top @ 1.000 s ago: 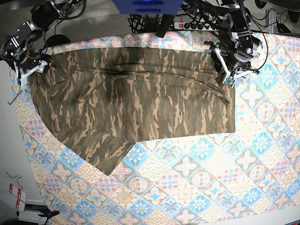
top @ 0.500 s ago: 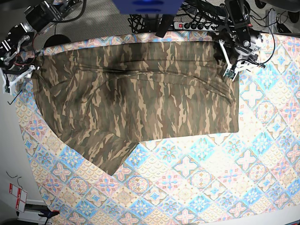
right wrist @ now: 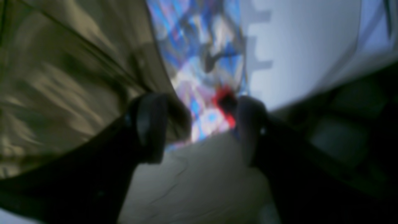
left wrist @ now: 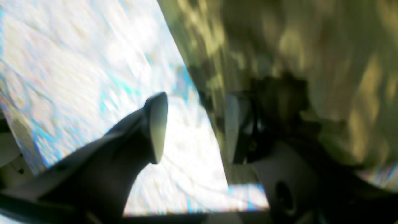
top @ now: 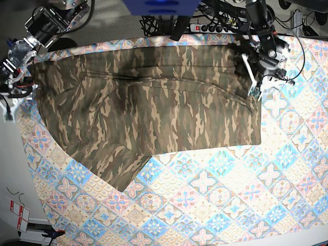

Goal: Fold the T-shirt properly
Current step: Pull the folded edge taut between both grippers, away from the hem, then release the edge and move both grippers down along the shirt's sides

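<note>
no writing or label readable anywhere; both wrist views are blurred.

right gripper (top: 10, 100) at the far left edge of the table, just off the shirt's (top: 148, 107) left edge. in its wrist view (right wrist: 199, 137) the jaws stand spread; camo cloth lies against the left finger (right wrist: 149, 133), nothing between the two, patterned cloth (right wrist: 205, 102) and bare pale floor (right wrist: 298, 53) showing in the gap.

shirt lies flat on the tablecloth (top: 230, 200), spread across the far half from left edge to right of centre. long far edge runs nearly straight; a sleeve-like flap points toward the near left. soft creases run across the middle.

left gripper (top: 259, 87) at the shirt's far right edge, above its right hem. in its wrist view (left wrist: 192, 127) the jaws are spread: one finger (left wrist: 157, 124) over bright tablecloth (left wrist: 77, 68), the other at the camo edge (left wrist: 311, 62). whether that finger touches the cloth i cannot tell for blur. nothing pinched.

power strip (top: 215, 26) and cables beyond the far table edge.
</note>
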Available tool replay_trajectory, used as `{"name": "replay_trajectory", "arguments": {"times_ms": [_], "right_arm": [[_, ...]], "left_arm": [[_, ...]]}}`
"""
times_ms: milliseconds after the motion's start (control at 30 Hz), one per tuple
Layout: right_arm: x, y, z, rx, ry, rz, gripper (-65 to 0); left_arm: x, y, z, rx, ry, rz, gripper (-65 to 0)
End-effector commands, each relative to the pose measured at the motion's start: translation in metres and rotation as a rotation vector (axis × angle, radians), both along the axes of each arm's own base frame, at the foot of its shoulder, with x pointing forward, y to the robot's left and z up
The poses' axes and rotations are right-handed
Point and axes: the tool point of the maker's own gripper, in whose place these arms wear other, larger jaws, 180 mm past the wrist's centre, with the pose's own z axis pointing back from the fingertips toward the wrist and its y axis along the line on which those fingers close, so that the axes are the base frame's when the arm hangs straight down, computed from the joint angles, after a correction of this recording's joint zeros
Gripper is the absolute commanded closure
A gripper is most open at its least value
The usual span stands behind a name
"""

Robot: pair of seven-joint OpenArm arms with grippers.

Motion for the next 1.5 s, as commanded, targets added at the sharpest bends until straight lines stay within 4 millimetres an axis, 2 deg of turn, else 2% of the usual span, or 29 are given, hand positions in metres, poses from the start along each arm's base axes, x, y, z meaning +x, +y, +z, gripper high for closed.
{"name": "replay_trajectory", "arguments": {"times_ms": [0,33,133,200,267,333,433,500,600,767,1000,1133,1233,1367,1467], "right_arm": [[0.02,-0.003,0.018,-0.036,-0.049,0.034,-34.3],[0.03,0.004,0.019,-0.034,-0.054,0.063,-34.4],[0.048,0.005,0.03,-0.033,-0.099,0.067,-34.5],[0.056,0.006,0.029,-0.015,-0.107,0.063,-34.6],[0.064,-0.002,0.029,-0.016,-0.091,0.049,-36.5],[0.071,-0.006,0.018,-0.003,-0.065,0.042,-40.4],[0.094,0.005,0.0,0.045,-0.09,0.098,-44.7],[0.1,0.007,-0.011,0.066,-0.088,0.133,-45.0],[0.12,0.019,-0.028,0.151,-0.116,0.156,-44.9],[0.137,0.019,-0.055,0.287,-0.171,0.148,-44.9],[0.138,0.006,-0.069,0.368,-0.239,0.112,-44.9],[0.13,0.001,-0.079,0.401,-0.258,0.09,-45.1],[0.116,0.013,-0.099,0.457,-0.214,0.067,-45.1],[0.11,0.025,-0.109,0.487,-0.185,0.064,-44.9],[0.114,0.062,-0.123,0.534,-0.158,0.107,-44.9]], "left_arm": [[0.011,0.002,0.014,0.014,-0.052,-0.003,-29.8],[0.016,0.002,0.018,0.017,-0.068,-0.003,-29.8],[0.029,0.002,0.027,0.019,-0.106,-0.003,-29.8],[0.031,0.005,0.028,0.028,-0.098,0.009,-29.8],[0.03,0.01,0.028,0.049,-0.063,0.027,-29.8],[0.034,0.013,0.03,0.06,-0.053,0.046,-29.8],[0.036,0.015,0.031,0.065,-0.046,0.056,-29.8],[0.036,0.015,0.031,0.065,-0.046,0.056,-29.8],[0.036,0.015,0.031,0.065,-0.047,0.055,-29.8],[0.035,0.016,0.032,0.068,-0.044,0.059,-29.8],[0.032,0.014,0.029,0.062,-0.038,0.06,-29.8],[0.032,0.015,0.029,0.064,-0.036,0.062,-29.8],[0.031,0.015,0.029,0.064,-0.034,0.063,-29.8],[0.032,0.015,0.029,0.063,-0.036,0.063,-29.8],[0.033,0.015,0.03,0.062,-0.039,0.063,-29.8]]}}
